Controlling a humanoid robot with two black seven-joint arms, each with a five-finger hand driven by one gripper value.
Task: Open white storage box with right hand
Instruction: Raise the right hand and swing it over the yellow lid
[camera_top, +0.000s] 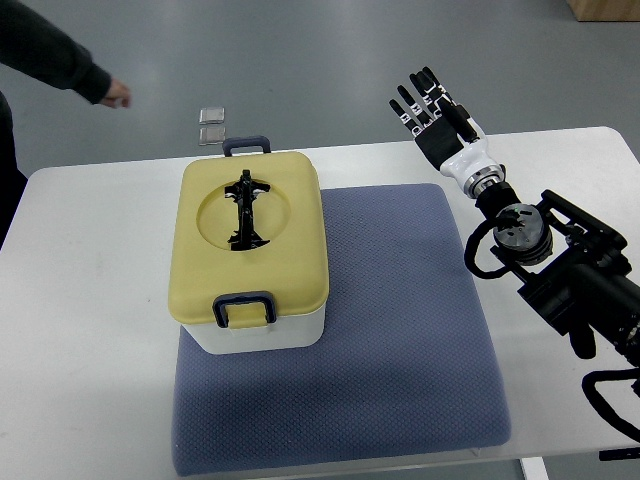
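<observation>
Far left, a person's hand (116, 97) hovers beyond the table (80, 330). Centrally, the box (251, 255) sits lid closed on the mat's (400, 340) left part. Far right, the right hand (432, 106) is raised, fingers spread, empty, well apart from it.

Pale-yellow lid (280, 215) on white storage box (262, 335), dimpled blue-grey mat (400, 340), white table (90, 330).

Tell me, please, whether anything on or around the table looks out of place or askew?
Nothing is spilled or damaged. The storage box sits closed on the blue mat, overhanging the mat's left edge. The right hand hovers open beyond the table's far edge, away from the box. A person's hand shows at upper left.
</observation>
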